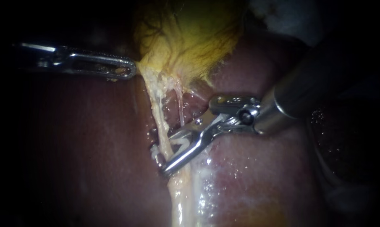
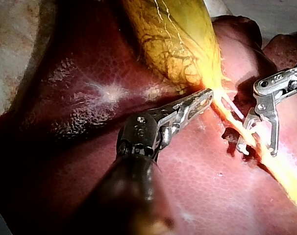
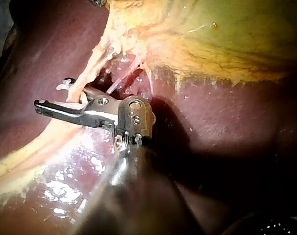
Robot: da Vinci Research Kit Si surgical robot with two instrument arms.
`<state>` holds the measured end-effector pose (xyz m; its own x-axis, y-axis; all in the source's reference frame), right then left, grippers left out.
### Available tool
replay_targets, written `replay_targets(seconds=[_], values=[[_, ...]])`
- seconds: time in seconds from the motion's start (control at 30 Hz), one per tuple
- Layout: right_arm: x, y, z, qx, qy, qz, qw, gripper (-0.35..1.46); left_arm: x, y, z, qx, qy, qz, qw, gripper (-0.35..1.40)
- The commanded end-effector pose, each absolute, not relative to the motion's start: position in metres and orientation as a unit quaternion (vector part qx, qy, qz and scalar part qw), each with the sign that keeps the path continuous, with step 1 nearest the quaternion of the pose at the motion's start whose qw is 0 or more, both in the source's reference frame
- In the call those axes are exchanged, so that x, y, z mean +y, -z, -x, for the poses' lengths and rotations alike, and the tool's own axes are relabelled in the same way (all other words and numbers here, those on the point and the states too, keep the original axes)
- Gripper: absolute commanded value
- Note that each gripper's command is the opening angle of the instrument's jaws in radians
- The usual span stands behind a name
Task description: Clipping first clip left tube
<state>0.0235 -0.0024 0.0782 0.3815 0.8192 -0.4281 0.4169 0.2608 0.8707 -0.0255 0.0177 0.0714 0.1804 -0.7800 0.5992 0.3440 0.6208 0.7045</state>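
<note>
Left tube (image 1: pixel 157 113): straddled by right instrument (image 1: pixel 161 162), hand open, clip placement still to come.
Left instrument (image 1: pixel 127 70): hand gripping gallbladder (image 1: pixel 185 38).
Next: squeeze squarely across.

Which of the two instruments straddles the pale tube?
The right instrument, its open tool astride the tube; the left instrument grips the gallbladder instead.

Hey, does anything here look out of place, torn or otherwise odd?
Nothing stands out. The left tool grips the edge of the gallbladder. The right tool has its open jaws astride the left tube, which looks intact.
</note>
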Motion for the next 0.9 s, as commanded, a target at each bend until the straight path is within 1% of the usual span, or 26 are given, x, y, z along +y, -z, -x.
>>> replay_targets(seconds=[0.03, 0.1, 0.33, 0.5, 0.6, 0.77, 0.9], values=[[-0.0027, -0.0782, -0.0235, 0.531, -0.166, -0.591, 0.585, 0.59, 0.0177, -0.0714, 0.0255, -0.515, 0.381, -0.212, 0.739, -0.35], [-0.0032, -0.0781, -0.0236, 0.534, -0.171, -0.588, 0.583, 0.59, 0.0177, -0.0714, 0.0255, -0.515, 0.381, -0.212, 0.739, -0.35], [-0.0053, -0.0761, -0.0235, 0.537, -0.171, -0.590, 0.579, 0.58, 0.0177, -0.0714, 0.0255, -0.515, 0.381, -0.212, 0.739, -0.35], [-0.0068, -0.0748, -0.0237, 0.531, -0.155, -0.601, 0.577, 0.55, 0.0177, -0.0714, 0.0255, -0.515, 0.381, -0.211, 0.739, -0.35], [-0.0074, -0.0748, -0.0238, 0.529, -0.148, -0.605, 0.576, 0.54, 0.0177, -0.0714, 0.0255, -0.515, 0.381, -0.211, 0.739, -0.35], [-0.0087, -0.0758, -0.0237, 0.525, -0.131, -0.612, 0.577, 0.51, 0.0177, -0.0714, 0.0255, -0.515, 0.381, -0.211, 0.739, -0.35], [-0.0090, -0.0764, -0.0238, 0.523, -0.125, -0.614, 0.578, 0.43, 0.0177, -0.0714, 0.0255, -0.515, 0.381, -0.211, 0.739, -0.35]])
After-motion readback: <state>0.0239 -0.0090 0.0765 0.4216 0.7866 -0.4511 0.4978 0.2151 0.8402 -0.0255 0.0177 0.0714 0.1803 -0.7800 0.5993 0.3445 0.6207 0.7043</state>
